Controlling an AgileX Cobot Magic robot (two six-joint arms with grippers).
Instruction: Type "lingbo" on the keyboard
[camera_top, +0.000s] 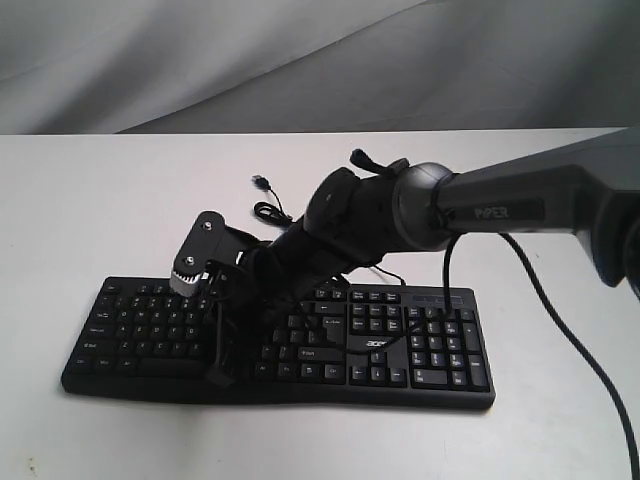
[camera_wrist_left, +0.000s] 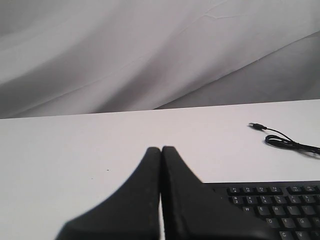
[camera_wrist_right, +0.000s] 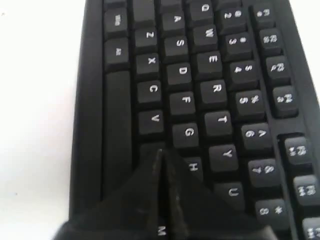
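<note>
The black keyboard (camera_top: 420, 345) with white legends lies across the white table, its number pad at the right. My right arm reaches in from the right and across the middle. The right gripper (camera_top: 220, 375) is shut and points down onto the lower letter rows. In the right wrist view the shut right gripper (camera_wrist_right: 161, 151) covers the key after V, beside H, on the keyboard (camera_wrist_right: 185, 100); whether it presses the key I cannot tell. My left gripper (camera_wrist_left: 161, 148) is shut on nothing, above bare table beside the keyboard (camera_wrist_left: 280, 210) corner.
The thin black USB cable (camera_top: 268, 208) coils behind the keyboard with its plug lying free; the left wrist view also shows the cable (camera_wrist_left: 287, 143). The white table (camera_top: 100, 200) extends all round. A grey cloth backdrop (camera_top: 300, 60) hangs behind. The right arm's cable trails over the number pad.
</note>
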